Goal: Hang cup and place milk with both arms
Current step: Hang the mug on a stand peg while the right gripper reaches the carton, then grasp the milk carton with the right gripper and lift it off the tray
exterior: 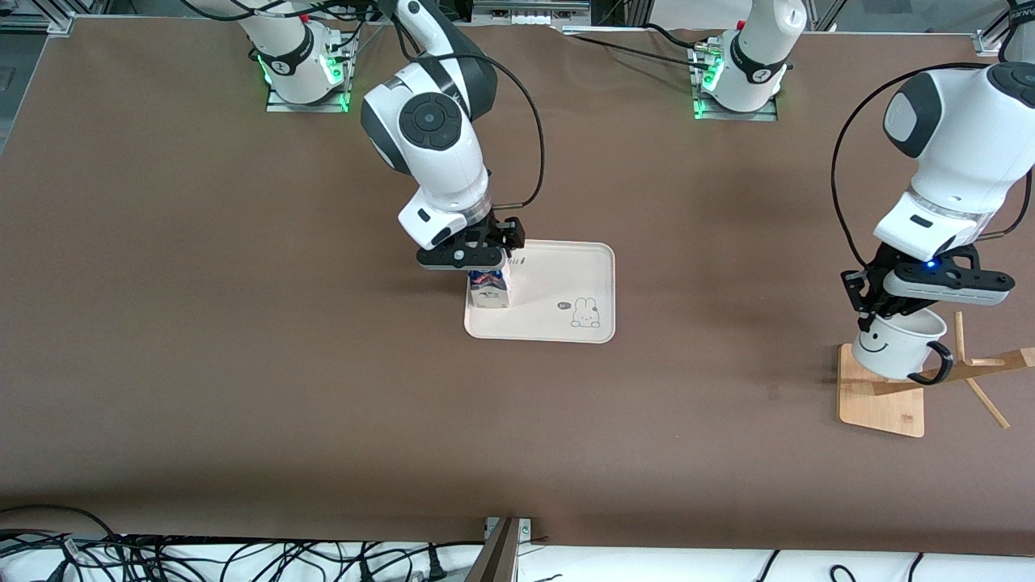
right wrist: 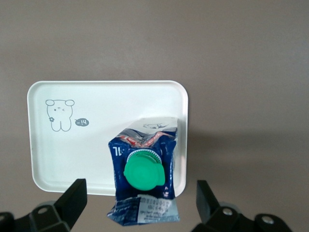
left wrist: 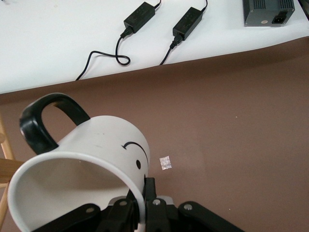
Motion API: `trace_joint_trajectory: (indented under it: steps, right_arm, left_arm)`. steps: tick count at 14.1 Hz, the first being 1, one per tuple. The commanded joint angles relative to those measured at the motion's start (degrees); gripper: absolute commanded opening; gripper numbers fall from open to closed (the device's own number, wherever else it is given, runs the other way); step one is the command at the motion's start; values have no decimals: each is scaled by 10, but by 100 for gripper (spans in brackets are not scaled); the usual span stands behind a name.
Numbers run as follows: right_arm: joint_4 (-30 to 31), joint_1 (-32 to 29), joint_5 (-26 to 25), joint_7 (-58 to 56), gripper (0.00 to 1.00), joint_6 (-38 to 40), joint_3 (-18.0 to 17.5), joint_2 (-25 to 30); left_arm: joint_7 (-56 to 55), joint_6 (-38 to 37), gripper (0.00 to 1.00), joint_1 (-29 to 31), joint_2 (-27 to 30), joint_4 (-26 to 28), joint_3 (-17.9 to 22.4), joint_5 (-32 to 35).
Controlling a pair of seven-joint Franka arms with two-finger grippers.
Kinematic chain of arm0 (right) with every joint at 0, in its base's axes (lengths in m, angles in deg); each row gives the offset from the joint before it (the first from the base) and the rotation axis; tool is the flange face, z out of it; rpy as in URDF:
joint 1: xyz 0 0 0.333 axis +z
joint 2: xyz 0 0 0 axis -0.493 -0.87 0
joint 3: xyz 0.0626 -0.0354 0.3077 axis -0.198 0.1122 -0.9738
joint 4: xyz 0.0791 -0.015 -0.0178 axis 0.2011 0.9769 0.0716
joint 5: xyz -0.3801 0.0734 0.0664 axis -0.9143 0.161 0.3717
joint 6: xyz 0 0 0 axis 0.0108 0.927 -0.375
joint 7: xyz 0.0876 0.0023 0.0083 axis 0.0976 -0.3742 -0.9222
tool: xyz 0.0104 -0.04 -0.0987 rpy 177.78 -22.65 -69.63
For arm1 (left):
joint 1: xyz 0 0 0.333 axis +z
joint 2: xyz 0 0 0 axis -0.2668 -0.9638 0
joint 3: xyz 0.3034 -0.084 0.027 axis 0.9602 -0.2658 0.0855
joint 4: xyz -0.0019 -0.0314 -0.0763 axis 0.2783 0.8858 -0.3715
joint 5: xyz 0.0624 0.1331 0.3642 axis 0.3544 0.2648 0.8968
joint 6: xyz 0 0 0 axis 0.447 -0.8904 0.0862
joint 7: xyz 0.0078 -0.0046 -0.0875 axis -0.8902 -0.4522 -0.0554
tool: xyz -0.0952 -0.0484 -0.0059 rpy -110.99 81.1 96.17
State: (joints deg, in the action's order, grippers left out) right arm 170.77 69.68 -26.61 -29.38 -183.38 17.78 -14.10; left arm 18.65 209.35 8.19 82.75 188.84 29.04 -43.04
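The cup (exterior: 896,346) hangs tilted in the left gripper (exterior: 872,317), whose fingers pinch its rim wall, over the wooden rack (exterior: 885,400) at the left arm's end of the worktop (exterior: 242,364). It looks hard, glossy and breakable, so a rim pinch may slip; its black handle (left wrist: 46,118) is what should catch a peg. The milk (right wrist: 145,169) stands on the tray (exterior: 590,267), at about 9 o'clock on it in the front view, light and crushable, best held by its flat sides. The right gripper (exterior: 479,260) hovers over it, fingers apart. Tray print: a bunny; its writing is unreadable
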Motion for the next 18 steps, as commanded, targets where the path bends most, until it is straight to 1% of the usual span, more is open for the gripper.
trace_joint_trajectory:
  steps: [1, 2, 5, 8, 9, 10, 11, 12, 14, 15, 17, 18]
  right_arm:
    - [-7, 5, -9, -14, 100, -10, 6, -9]
    - [-5, 6, -9, -14, 100, -28, 5, -14]
    - [-4, 6, -9, -15, 100, -52, 6, -31]
    - [-4, 6, -8, -14, 100, -53, 5, -33]
    - [-3, 6, -8, -14, 96, -53, 5, -34]
    - [-3, 6, -8, -14, 85, -53, 5, -34]
    - [-3, 6, -8, -14, 70, -51, 5, -34]
    - [-3, 6, -8, -13, 59, -49, 5, -34]
    - [-4, 7, -8, -14, 44, -47, 5, -33]
    - [-3, 7, -8, -16, 42, -39, 5, -31]
    - [-6, 7, -8, -16, 42, -18, 5, -19]
    - [-6, 8, -6, -14, 42, -3, 4, 2]
  left_arm:
    - [9, -3, 0, 23, 20, 15, -5, -7]
    - [13, -3, 0, 25, 20, 15, -5, -16]
    - [35, -3, 0, 32, 18, 15, -5, -20]
    - [48, 5, 0, 33, 7, 9, -4, -20]
    - [55, 14, 0, 39, 1, 7, -5, -20]
    - [67, 25, 0, 43, -5, 7, -4, -20]
    - [69, 29, 0, 44, -6, 7, -5, -21]
    - [70, 29, 0, 44, -6, 7, -4, -21]
    - [80, 31, 0, 51, -9, 7, -4, -23]
    - [88, 31, 0, 51, -13, 6, -4, -37]
    - [117, 31, 0, 51, -15, 5, -4, -64]
    - [126, 31, 0, 53, -16, 5, -3, -72]
